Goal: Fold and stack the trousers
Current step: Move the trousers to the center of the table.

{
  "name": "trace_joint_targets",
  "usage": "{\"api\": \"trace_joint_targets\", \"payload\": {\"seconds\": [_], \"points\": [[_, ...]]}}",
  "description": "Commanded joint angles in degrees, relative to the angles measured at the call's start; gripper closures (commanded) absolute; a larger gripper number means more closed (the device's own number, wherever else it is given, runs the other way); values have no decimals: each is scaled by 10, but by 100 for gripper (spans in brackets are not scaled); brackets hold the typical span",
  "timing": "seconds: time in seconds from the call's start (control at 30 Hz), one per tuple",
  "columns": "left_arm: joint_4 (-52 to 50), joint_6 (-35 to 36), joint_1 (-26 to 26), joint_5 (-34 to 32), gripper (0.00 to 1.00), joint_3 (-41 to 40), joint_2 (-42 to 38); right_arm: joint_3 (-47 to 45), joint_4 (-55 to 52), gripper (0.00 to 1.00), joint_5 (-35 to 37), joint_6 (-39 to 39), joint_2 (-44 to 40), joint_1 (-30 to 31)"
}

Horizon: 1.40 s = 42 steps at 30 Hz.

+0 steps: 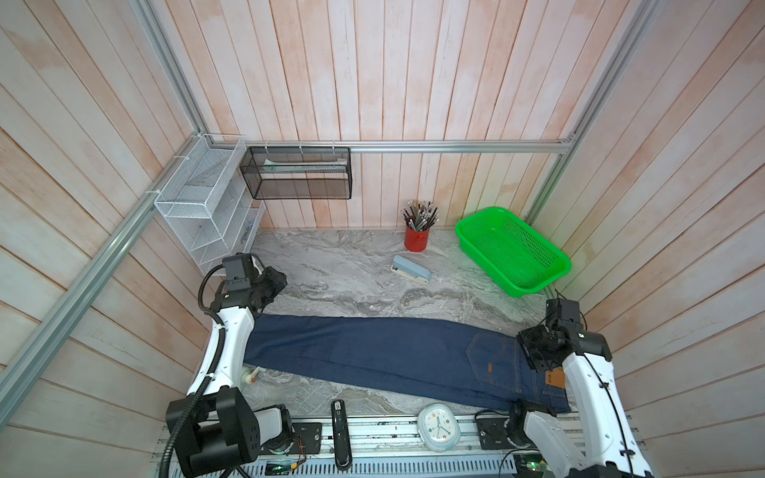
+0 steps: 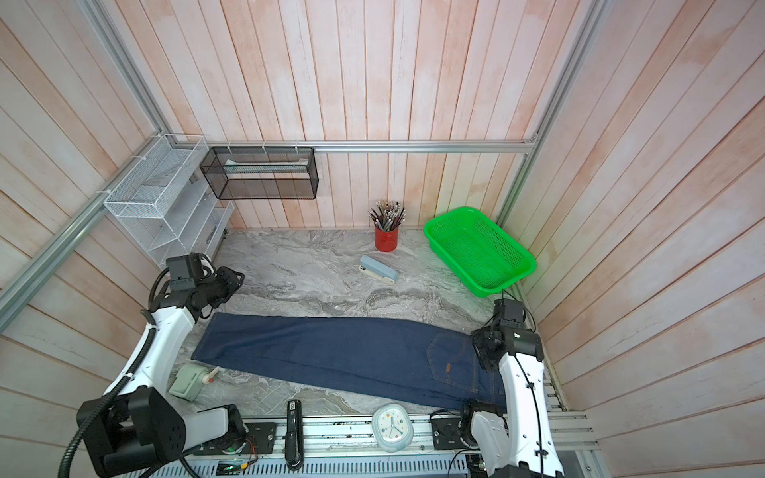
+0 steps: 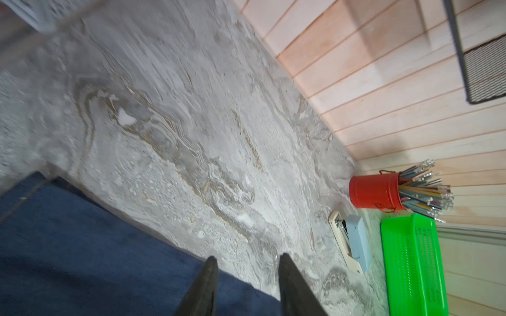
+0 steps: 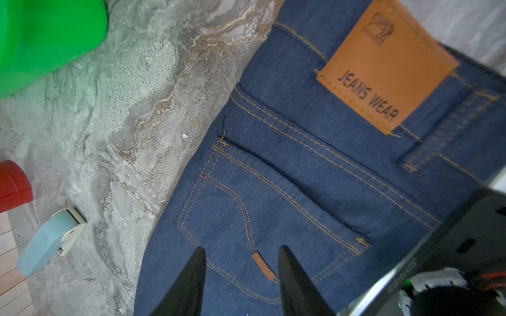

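Behind the jeans point(image 1: 372, 351), which run nearly from left edge to right edge of the counter point(image 1: 331, 265), a broad bare band lies free. In it stand a blue stapler point(image 1: 412, 269) near the middle, a red pencil cup point(image 1: 416, 240) at the back edge and a green basket point(image 1: 480, 217) filling the back right corner. A white wire rack point(image 1: 207, 198) blocks the back left corner, a black mesh shelf point(image 1: 298, 174) hung beside it. On the front edge sit a clock point(image 1: 439, 426) and a black stapler point(image 1: 341, 434); a small pale green gadget point(image 2: 190, 378) lies just beside the jeans' hem
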Motion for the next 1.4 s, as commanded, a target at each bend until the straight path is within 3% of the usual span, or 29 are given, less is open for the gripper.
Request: {"api": "trace_joint_targets", "payload": {"seconds": [0.0, 0.17, 0.43, 0.7, 0.87, 1.0, 1.13, 1.37], "points": [[-10, -19, -8, 27, 60, -16, 16, -34, 71, 66, -49, -6, 32, 4], [-15, -23, -8, 14, 60, -14, 13, -103, 152, 87, -73, -9, 83, 6], [-42, -10, 8, -31, 60, 25, -1, -100, 260, 87, -37, -13, 196, 8], [-38, -4, 86, -1, 60, 64, 7, -8, 369, 87, -1, -7, 321, 11], [-37, 2, 106, 3, 59, 92, 35, 64, 369, 84, 1, -25, 374, 10], [-51, 24, 109, 15, 58, 99, 64, 100, 350, 77, -6, -49, 368, 11], [-84, 63, 109, 15, 55, 78, 80, 127, 310, 68, -11, -87, 309, 34], [-104, 101, 109, 2, 49, 16, 96, 126, 256, 64, -55, -104, 270, 167]]}}
